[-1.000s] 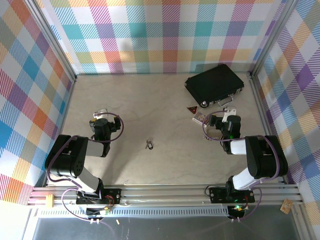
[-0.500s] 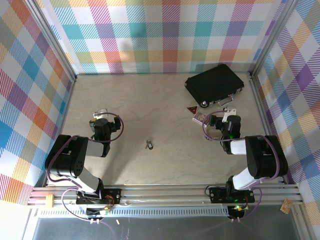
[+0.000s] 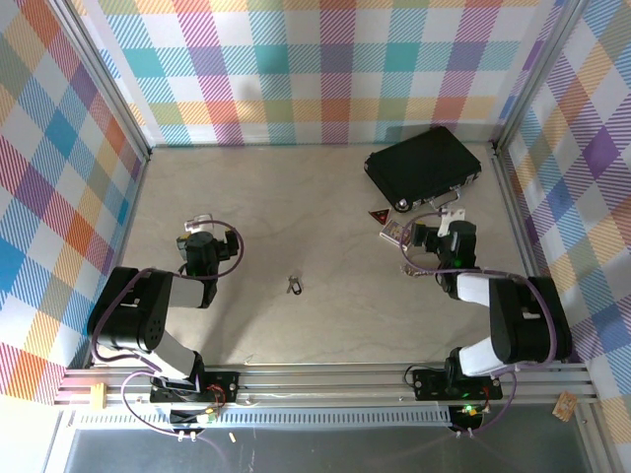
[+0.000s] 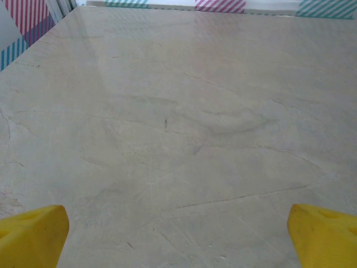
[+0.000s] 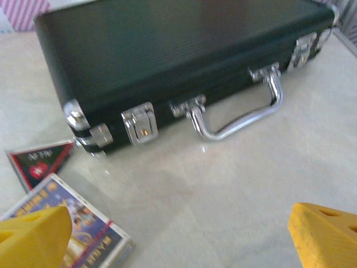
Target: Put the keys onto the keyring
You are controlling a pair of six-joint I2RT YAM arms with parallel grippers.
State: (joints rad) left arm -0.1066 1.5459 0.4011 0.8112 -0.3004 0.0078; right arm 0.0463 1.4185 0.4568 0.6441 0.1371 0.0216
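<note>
The right gripper holds its yellow fingertips spread wide with nothing between them. They face the black case from just in front of its latched long side. The case's chrome handle lies flat on the table between fingers and case. A small patterned card sits near the case's front left corner, close under the left fingertip, with a red triangular tag beside it, nearer the case.

The left gripper is just as slack, its fingertips wide apart over bare tabletop, far to the left of the case and empty.

From above, the one change over the last second is on the right. The right arm's wrist has edged a little closer to the case, and its elbow has swung slightly. The left arm sits as it did. The keys lie where they were, a small dark cluster well apart from the case, down and to its left, about midway between the two arms. Whether a ring lies with them is too small to tell.

As a judgement, the task has barely begun. Nothing is gripped, and the right arm's small move brings it toward the case, not toward the keys. Either arm must yet reach to that middle patch.
</note>
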